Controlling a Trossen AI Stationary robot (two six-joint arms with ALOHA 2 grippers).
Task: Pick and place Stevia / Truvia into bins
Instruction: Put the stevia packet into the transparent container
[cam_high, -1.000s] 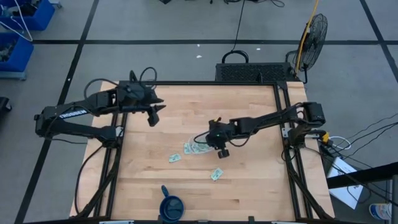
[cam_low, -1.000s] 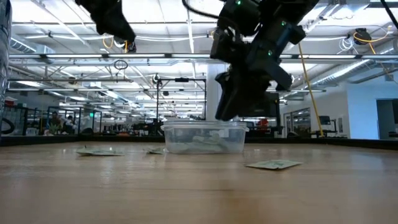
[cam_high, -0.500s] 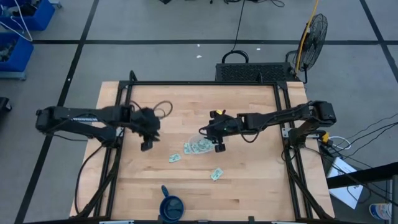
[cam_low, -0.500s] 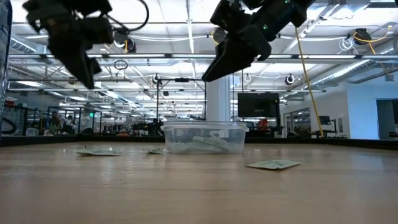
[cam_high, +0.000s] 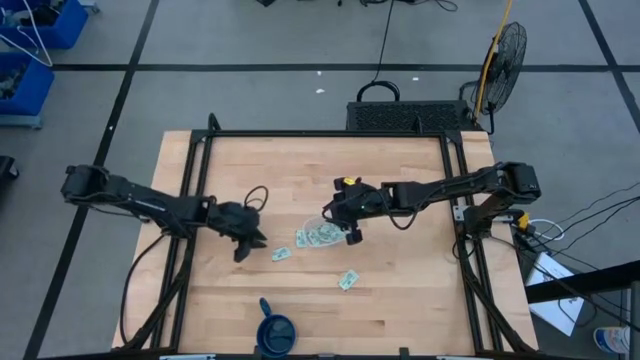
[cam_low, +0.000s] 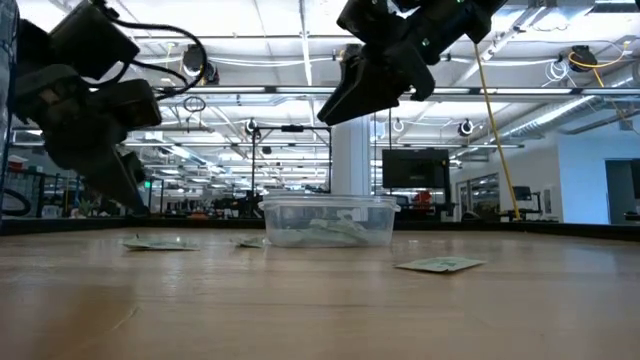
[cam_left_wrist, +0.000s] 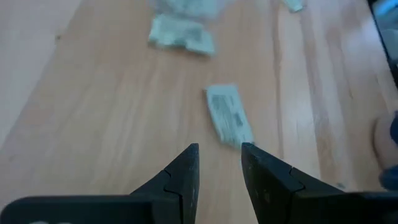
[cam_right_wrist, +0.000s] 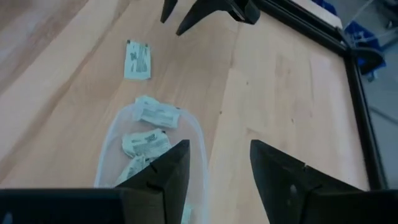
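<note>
The left gripper (cam_high: 252, 243) hangs low over the tabletop (cam_high: 400, 310) just beside a loose sachet (cam_high: 281, 254), its two fingers parted by a narrow gap and holding nothing; in the left wrist view that sachet (cam_left_wrist: 228, 115) lies flat just ahead of the fingertips (cam_left_wrist: 188, 155), its long axis running roughly away from the gripper with a slight slant. It is a small pale green and white paper rectangle with faint printing. The right gripper (cam_high: 349, 232) hovers above the near edge of the clear tub (cam_high: 322, 234), fingers spread apart and empty, as the right wrist view shows (cam_right_wrist: 214, 163). The tub (cam_right_wrist: 196, 140) is shallow, see-through and rounded at the corners, and it sits near the middle of the tabletop with several sachets (cam_right_wrist: 146, 143) piled inside at mixed angles. Another sachet (cam_right_wrist: 157, 116) rests on the tabletop right beside the tub's far end, its long axis crosswise to the tub. A third loose sachet (cam_high: 348, 281) lies flat on the wood nearer the front edge, tilted diagonally, well apart from the tub. A dark blue cup (cam_high: 275, 331) stands at the front edge of the tabletop.
</note>
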